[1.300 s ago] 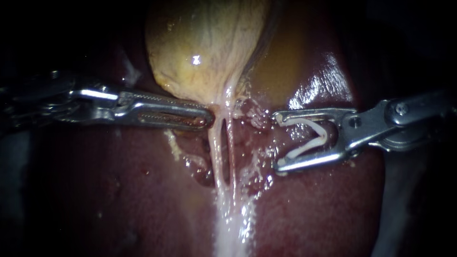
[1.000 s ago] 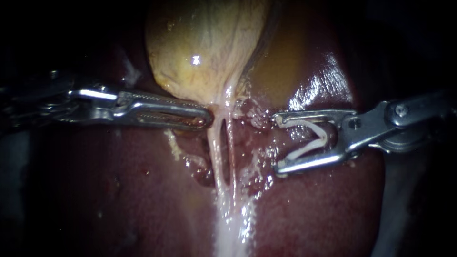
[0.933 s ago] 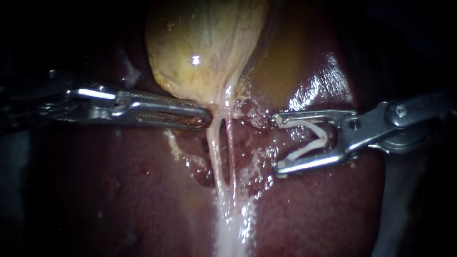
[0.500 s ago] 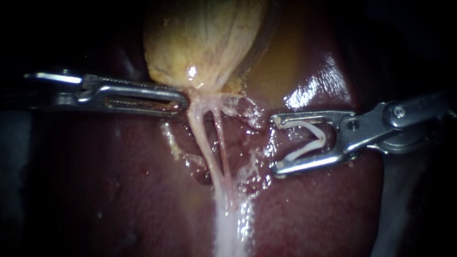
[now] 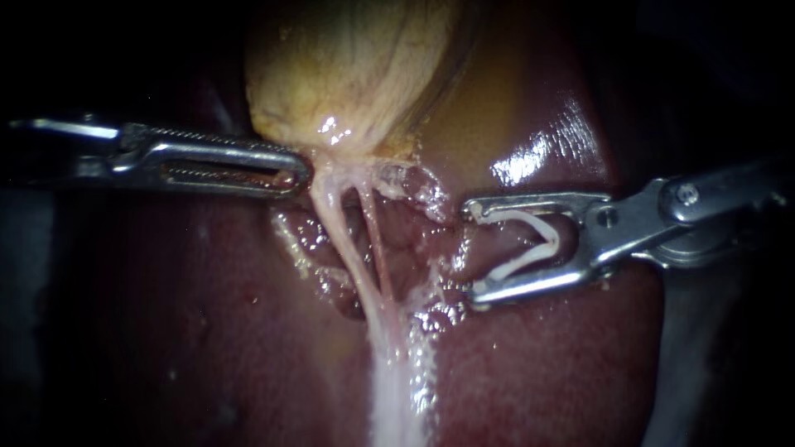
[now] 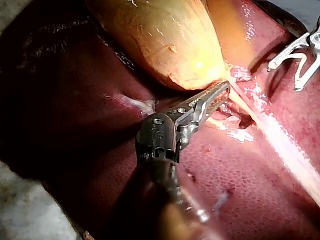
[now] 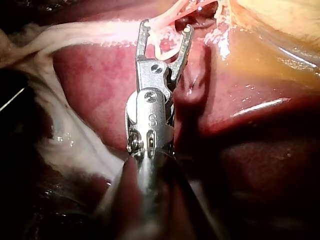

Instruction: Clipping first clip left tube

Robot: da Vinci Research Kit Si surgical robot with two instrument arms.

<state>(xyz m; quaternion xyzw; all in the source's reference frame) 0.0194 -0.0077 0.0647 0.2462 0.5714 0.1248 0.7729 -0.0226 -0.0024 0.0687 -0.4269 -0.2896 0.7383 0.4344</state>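
Our left instrument (image 5: 300, 170) comes in from the left of the frame with its jaws lying narrow, pinched on the neck of the gallbladder (image 5: 356, 74) just where the tubes begin. It draws them taut toward the upper left. Our right instrument (image 5: 472, 248) sits at the right with its jaws standing wide and the open white clip (image 5: 553, 238) carried between them, one arm against each jaw. The left tube (image 5: 344, 248), the paler and thicker strand, runs down the middle of the frame. It lies well apart from the clip's mouth, and the thinner reddish right tube (image 5: 378, 248) stands between the two.

That layout looks to us like the main hazard. If we advance straight in, the clip may close on the right tube, on both tubes, or on the ragged pale tissue beside them. A jaw tip may also scrape the liver (image 5: 538, 372) below. If the left jaws slip or pull harder, the neck may tear or the tubes go slack, and the gap between them would then close.

Several things are hard to judge. We cannot see what lies behind the tubes, or how deep the gap between them is. We cannot tell whether the left jaws hold gallbladder wall alone or also the start of a tube. Lower down the tubes merge into a bright wet band under glare, and both shafts fade into darkness at the frame's edges.
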